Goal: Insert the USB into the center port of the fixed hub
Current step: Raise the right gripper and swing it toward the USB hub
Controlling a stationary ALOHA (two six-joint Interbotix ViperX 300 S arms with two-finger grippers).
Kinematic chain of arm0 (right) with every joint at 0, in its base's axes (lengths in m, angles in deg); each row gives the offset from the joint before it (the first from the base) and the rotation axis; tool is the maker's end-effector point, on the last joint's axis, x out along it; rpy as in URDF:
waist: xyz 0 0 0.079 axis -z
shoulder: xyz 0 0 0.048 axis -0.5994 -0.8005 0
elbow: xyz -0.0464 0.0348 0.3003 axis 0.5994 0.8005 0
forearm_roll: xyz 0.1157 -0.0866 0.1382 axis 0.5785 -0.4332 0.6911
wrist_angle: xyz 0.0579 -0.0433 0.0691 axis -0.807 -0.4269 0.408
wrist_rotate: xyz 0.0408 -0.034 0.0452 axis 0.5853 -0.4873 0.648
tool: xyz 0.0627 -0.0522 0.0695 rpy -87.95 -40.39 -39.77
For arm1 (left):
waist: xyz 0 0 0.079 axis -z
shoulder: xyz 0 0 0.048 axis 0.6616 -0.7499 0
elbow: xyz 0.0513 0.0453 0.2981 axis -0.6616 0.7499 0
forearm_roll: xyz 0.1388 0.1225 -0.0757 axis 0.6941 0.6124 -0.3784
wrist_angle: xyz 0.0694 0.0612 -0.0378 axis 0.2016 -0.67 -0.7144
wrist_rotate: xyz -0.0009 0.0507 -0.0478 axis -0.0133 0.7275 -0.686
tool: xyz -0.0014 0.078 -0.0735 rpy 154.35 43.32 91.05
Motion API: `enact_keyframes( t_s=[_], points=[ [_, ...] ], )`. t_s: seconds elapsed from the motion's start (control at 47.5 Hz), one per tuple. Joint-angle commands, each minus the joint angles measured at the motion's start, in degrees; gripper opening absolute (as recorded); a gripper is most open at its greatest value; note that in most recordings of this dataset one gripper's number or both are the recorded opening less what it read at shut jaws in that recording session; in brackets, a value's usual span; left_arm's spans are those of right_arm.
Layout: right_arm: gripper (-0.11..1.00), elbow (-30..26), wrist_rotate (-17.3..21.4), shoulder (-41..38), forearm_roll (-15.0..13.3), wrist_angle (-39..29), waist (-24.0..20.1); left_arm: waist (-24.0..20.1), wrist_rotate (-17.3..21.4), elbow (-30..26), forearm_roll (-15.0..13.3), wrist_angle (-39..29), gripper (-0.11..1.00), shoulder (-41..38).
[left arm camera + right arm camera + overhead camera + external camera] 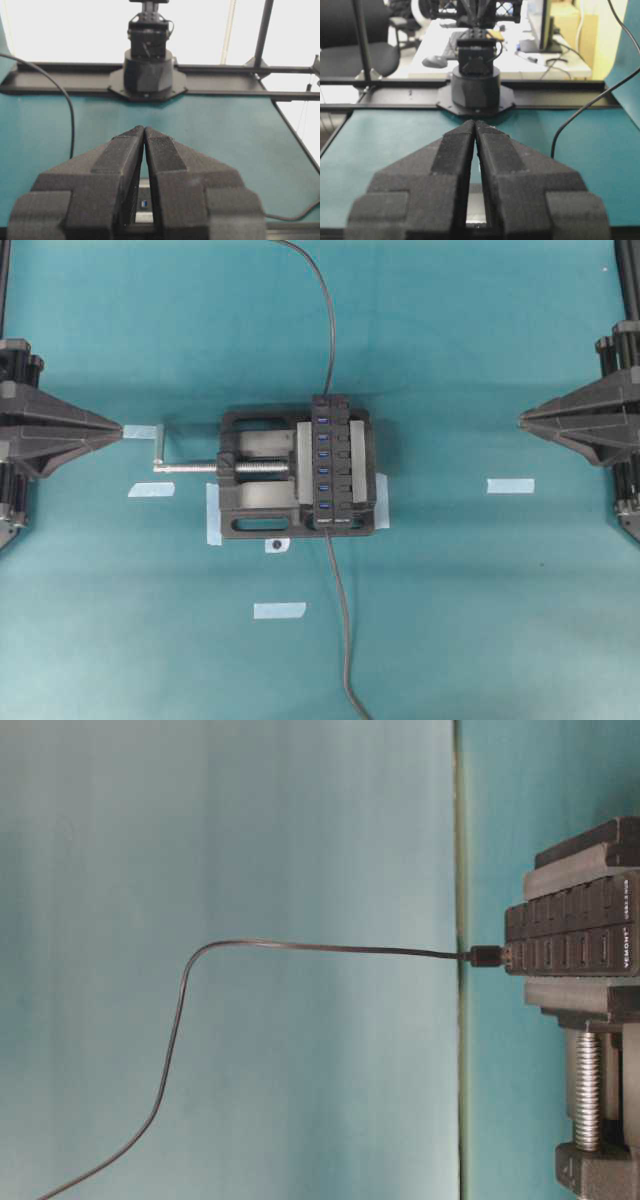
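Note:
The fixed hub (332, 462), a long black bar with a row of blue sockets, stands clamped in the vise; the center port (323, 469) is empty. The USB's thin dark-grey cable (341, 620) runs from the vise's front edge off the bottom of the overhead view. Its plug end (329, 543) lies against the vise below the hub, and I cannot make out the plug's shape. My left gripper (120, 428) (144, 129) is shut and empty, far left of the vise. Far to the right, my right gripper (522, 420) (474, 122) is also shut and empty.
The black vise (250, 502) has a silver screw handle (160, 448) pointing left. The hub's own lead (333, 330) (330, 949) leaves the hub's far end toward the back. Pale tape strips (510, 485) (279, 610) lie on the teal table (480, 620).

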Motion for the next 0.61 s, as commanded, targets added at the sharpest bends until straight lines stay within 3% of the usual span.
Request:
enact_keyframes(
  t_s=[0.0,0.105,0.168,0.379,0.589],
  points=[
    [0.16,-0.53,0.0,-0.18,0.35,-0.09,0.0,0.53,-0.88,0.09,0.35,0.44,0.13,-0.97],
    [0.05,-0.62,0.35,0.62,0.35,-3.52,0.26,0.53,-1.32,-0.09,0.44,0.53,0.01,-1.58],
    [-0.01,-1.14,0.88,1.14,0.35,-6.77,0.62,0.53,-1.23,-0.26,0.35,0.44,0.0,-2.11],
    [-0.02,-1.67,2.46,2.55,0.35,-11.95,1.85,0.62,-1.41,-0.7,0.35,-0.26,0.0,-3.96],
    [-0.02,-2.02,4.57,1.23,0.35,-16.7,3.87,0.88,-1.14,-3.34,0.44,-5.8,0.0,-7.29]
  ],
)
